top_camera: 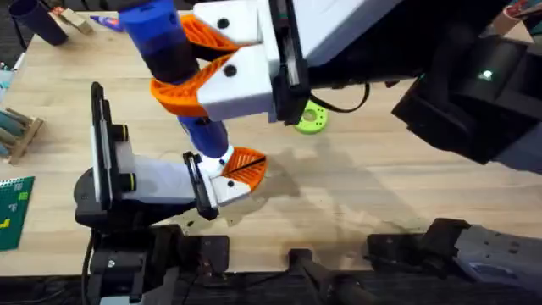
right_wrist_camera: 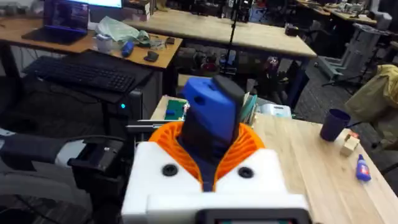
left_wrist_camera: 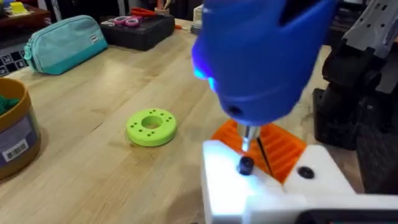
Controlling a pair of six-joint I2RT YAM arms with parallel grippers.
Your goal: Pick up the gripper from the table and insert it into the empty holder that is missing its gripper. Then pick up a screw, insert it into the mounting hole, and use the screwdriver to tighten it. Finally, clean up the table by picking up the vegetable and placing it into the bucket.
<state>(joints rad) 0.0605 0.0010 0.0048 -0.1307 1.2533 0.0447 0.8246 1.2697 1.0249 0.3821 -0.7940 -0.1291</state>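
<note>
My right gripper (top_camera: 175,58) reaches across the table, its orange jaws shut on the fat blue screwdriver (top_camera: 165,38), which stands tip down. In the right wrist view the screwdriver (right_wrist_camera: 211,115) sits between the orange fingers (right_wrist_camera: 245,146). The screwdriver's bit (left_wrist_camera: 249,138) rests on a dark screw (left_wrist_camera: 246,165) in the white holder (left_wrist_camera: 261,193). The small orange gripper (left_wrist_camera: 283,149) is seated in the holder, and from overhead the gripper (top_camera: 244,163) sticks out of the holder's (top_camera: 152,180) black end plate. The bucket (left_wrist_camera: 13,140) stands to one side, with something dark green (left_wrist_camera: 6,102), seemingly the vegetable, inside its rim.
A lime-green ring disc (top_camera: 311,117) lies on the wood beyond the holder. A teal pouch (left_wrist_camera: 62,43) and a black tray (left_wrist_camera: 140,28) sit farther off. A dark purple cup (top_camera: 38,19), a wooden rack (top_camera: 17,131) and a green board (top_camera: 13,212) line the left edge.
</note>
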